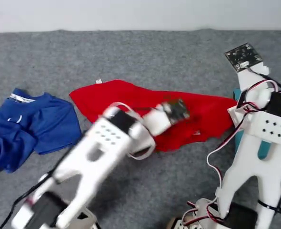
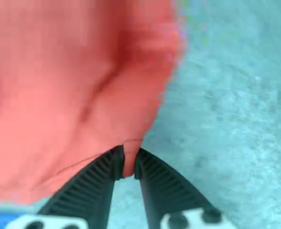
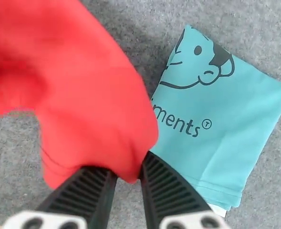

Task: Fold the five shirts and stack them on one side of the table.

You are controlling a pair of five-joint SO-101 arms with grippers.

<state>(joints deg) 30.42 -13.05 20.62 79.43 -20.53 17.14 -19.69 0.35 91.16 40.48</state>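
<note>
A red shirt (image 1: 145, 110) lies spread across the middle of the grey table. My left gripper (image 2: 126, 164) is shut on a fold of the red shirt (image 2: 69, 90); in the high view this arm (image 1: 112, 138) stretches over the shirt's near edge. My right gripper (image 3: 127, 177) is shut on another edge of the red shirt (image 3: 74, 95), at the shirt's right end, by the right arm (image 1: 259, 129). A folded teal shirt (image 3: 221, 129) with a printed cartoon lies flat just beyond the right gripper. A crumpled blue shirt (image 1: 26, 129) lies at the table's left.
The grey carpeted table (image 1: 178, 57) stretches bare behind the red shirt up to a pale wall. The teal shirt's edge (image 1: 236, 95) peeks out behind the right arm. Cables hang from both arms near the front edge.
</note>
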